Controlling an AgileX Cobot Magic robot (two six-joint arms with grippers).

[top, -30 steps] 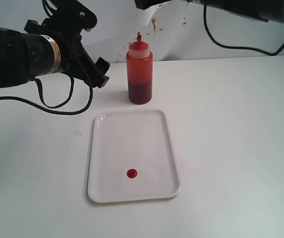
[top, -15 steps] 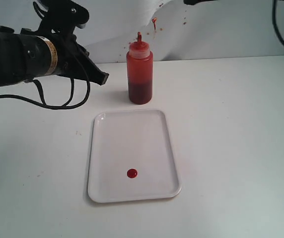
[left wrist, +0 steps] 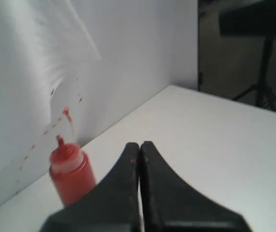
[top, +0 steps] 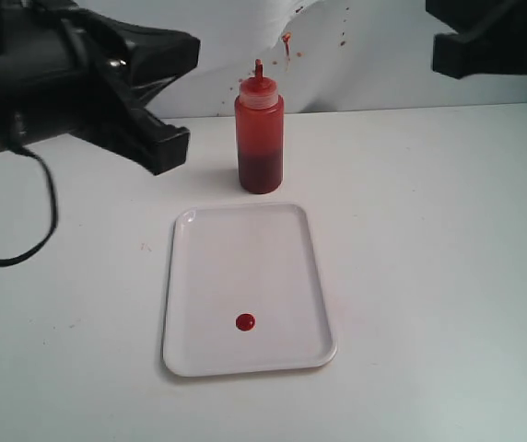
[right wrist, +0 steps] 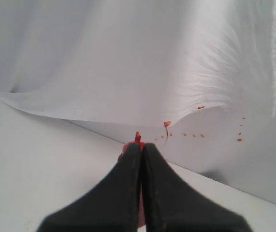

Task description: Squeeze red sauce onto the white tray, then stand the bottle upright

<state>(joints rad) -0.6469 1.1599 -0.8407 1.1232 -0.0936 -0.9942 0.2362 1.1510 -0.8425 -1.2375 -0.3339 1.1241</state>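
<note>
The bottle [top: 259, 138] stands upright on the table just behind the white tray [top: 245, 249], red nozzle pointing up. A small round blob of red sauce [top: 245, 322] lies in the tray's near half. My left gripper [top: 173, 147] hangs in the air left of the bottle, apart from it, shut on nothing. The left wrist view has the bottle [left wrist: 70, 171] beside the shut left gripper [left wrist: 139, 145]. My right gripper [top: 443, 53] is high at the upper right, shut and empty. In its wrist view the right gripper [right wrist: 141, 146] hides most of the bottle but not its nozzle [right wrist: 137, 137].
A white backdrop sheet [top: 337, 64] dotted with reddish specks hangs behind the table. A black cable [top: 24, 249] droops from the left arm over the table's left side. A dark stand [left wrist: 266, 53] is beyond the table's far edge.
The left arm has risen and now looms larger and nearer the camera. The right gripper has shifted sideways and shows more at the upper right. Bottle, tray and sauce have not moved.
</note>
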